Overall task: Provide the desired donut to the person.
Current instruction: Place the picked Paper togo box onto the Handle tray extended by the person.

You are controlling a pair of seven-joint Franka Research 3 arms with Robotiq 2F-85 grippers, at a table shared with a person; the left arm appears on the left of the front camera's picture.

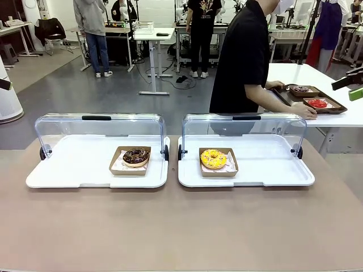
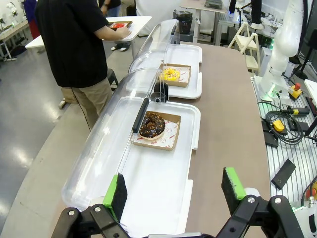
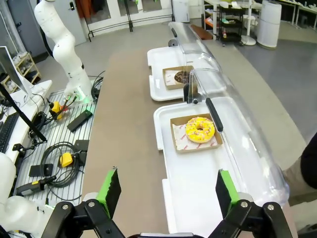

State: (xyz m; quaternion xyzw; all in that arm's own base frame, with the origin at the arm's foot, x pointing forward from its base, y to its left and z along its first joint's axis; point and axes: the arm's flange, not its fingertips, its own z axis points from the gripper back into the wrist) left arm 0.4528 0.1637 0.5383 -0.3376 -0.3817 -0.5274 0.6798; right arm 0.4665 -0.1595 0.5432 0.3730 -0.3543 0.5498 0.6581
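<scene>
Two white trays [image 1: 68, 175] set side by side, lids raised. L tray: choc donut [image 1: 136, 156] in card box. R tray: yellow donut [image 1: 213, 158], boxed. Person [image 1: 241, 56] seen far R at side table, hands on brown tray [image 1: 334, 107]. L gripper [image 2: 176, 193] and R gripper [image 3: 166, 191] held wide apart, nothing gripped.

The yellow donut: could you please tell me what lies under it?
The yellow donut sits on white printed paper in a brown cardboard tray, on a white tray. The paper beneath the donut shows around its edges.
</scene>
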